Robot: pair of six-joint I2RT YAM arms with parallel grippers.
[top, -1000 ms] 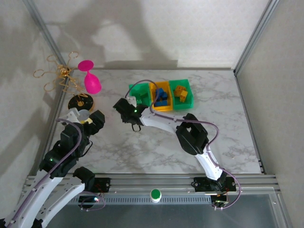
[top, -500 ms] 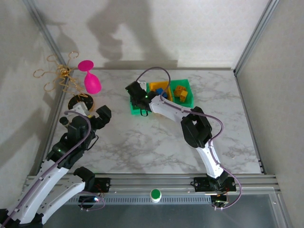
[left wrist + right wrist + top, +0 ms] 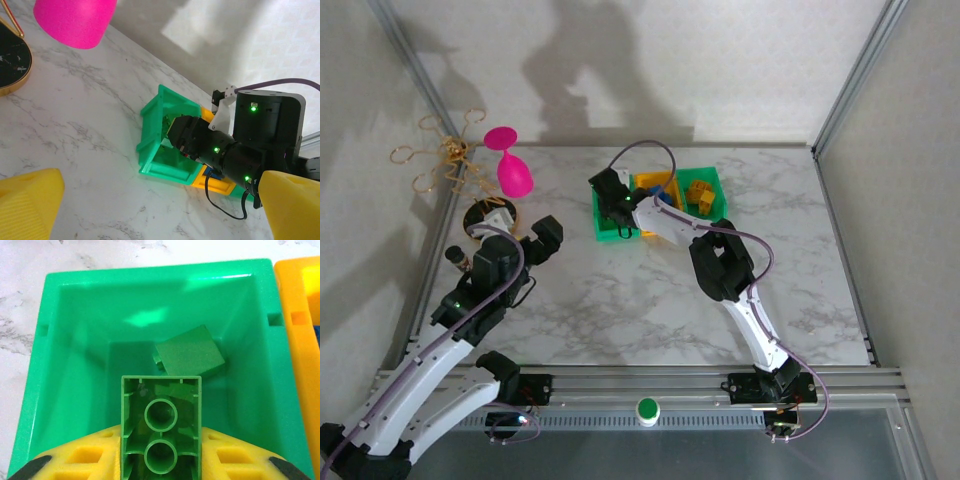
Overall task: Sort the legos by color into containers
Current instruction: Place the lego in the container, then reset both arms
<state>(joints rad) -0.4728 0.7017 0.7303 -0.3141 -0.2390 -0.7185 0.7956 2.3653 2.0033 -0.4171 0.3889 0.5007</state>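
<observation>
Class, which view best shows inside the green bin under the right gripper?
Right wrist: it looks straight into the green bin, one loose brick inside. Left wrist shows outer walls; top external shows it small, partly covered.

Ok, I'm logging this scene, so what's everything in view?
green bins: two, row ends, table's back
orange-yellow bin: one, between them
green bricks: two, one in left green bin, one held over it
blue bricks: count unclear, orange-yellow bin
orange bricks: count unclear, right green bin
goblet: one, pink, far left
wire stand: one, gold, far left
disc: one, black, left edge
table: one, white marble
left gripper: open
right gripper: shut on green brick
</observation>
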